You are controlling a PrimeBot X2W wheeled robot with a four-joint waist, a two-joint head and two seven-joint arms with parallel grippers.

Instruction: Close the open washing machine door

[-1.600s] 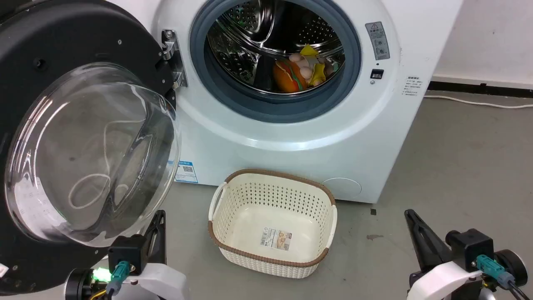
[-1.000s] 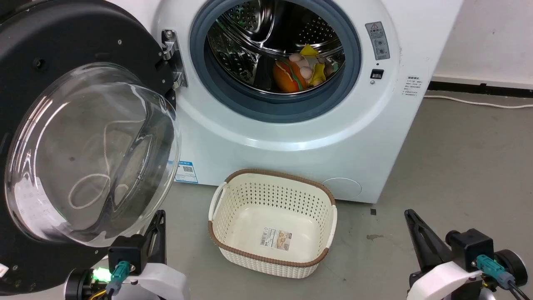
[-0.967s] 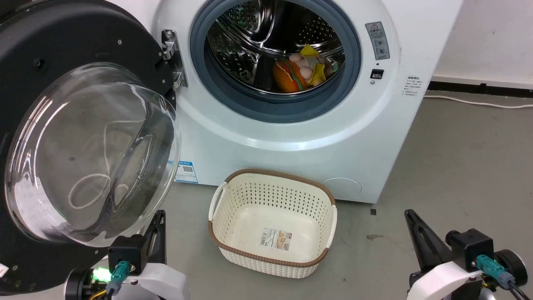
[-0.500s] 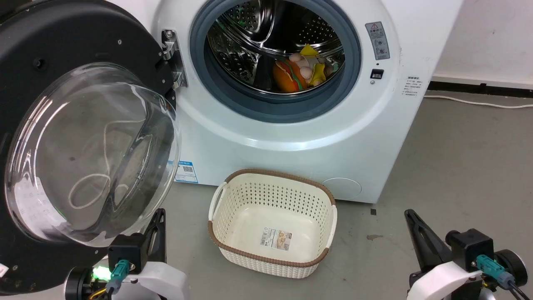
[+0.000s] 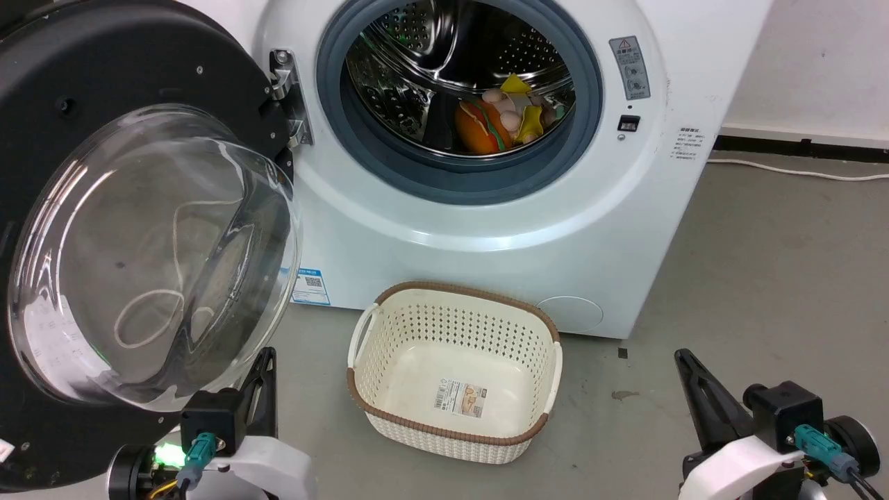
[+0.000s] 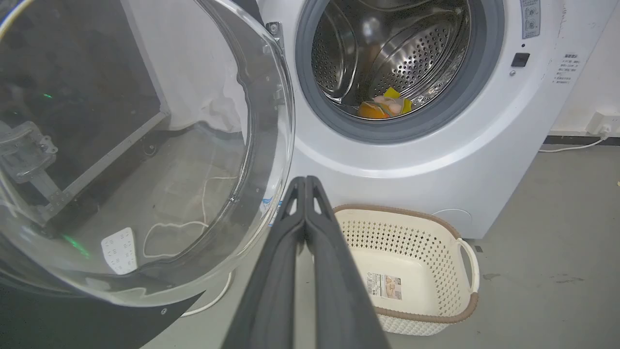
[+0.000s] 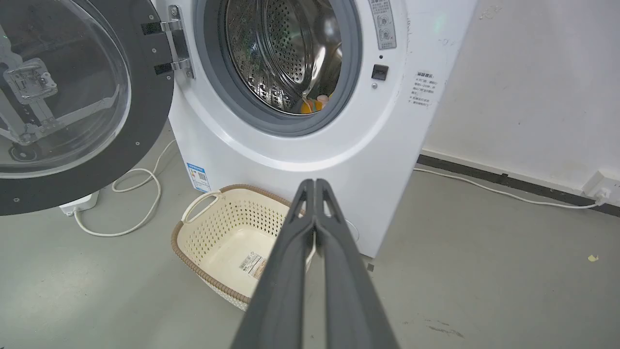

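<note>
Left end effector (image 5: 266,357) held still, washing machine door (image 5: 139,69) beside.

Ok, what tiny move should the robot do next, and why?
Probably move the shut left end effector left around the door to get behind it and push. The door stands wide open, glass side facing the robot, with that end effector near its lower edge.

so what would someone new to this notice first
The washing machine door, black-rimmed with a bulging clear glass bowl, stands swung wide open at the left of the head view. Right of it the steel drum gapes, with colourful items lying inside. An empty cream basket sits on the floor before the washer.
</note>
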